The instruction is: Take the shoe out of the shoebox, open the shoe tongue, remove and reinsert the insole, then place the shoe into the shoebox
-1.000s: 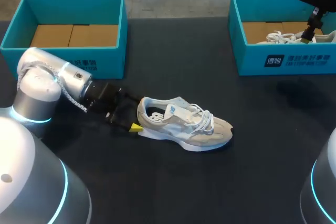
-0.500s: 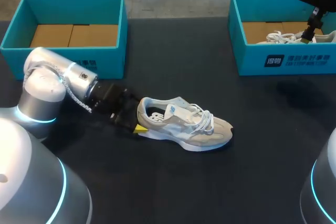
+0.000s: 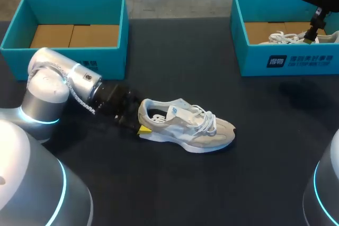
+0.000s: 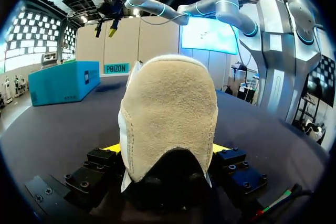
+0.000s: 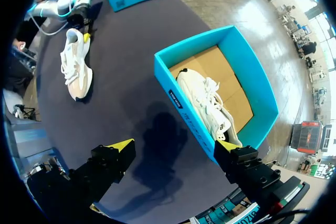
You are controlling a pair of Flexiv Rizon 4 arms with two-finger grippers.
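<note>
Shoe (image 3: 185, 125): lies on the table (image 3: 212, 183) near centre, outside both boxes, sole down. Long axis runs roughly 9 to 3 o'clock in the head view, heel at 9, toe at 3.

Left gripper (image 3: 136, 123): at the heel, fingers spread to either side of it; a firm pinch is not evident. This arm is the nearer one.

Right gripper (image 5: 173, 148): spread, over the right shoebox (image 3: 286, 59), well apart.

Left shoebox (image 3: 74, 64): at 11 o'clock from the shoe. Open table lies toward 6 o'clock for working the tongue
</note>
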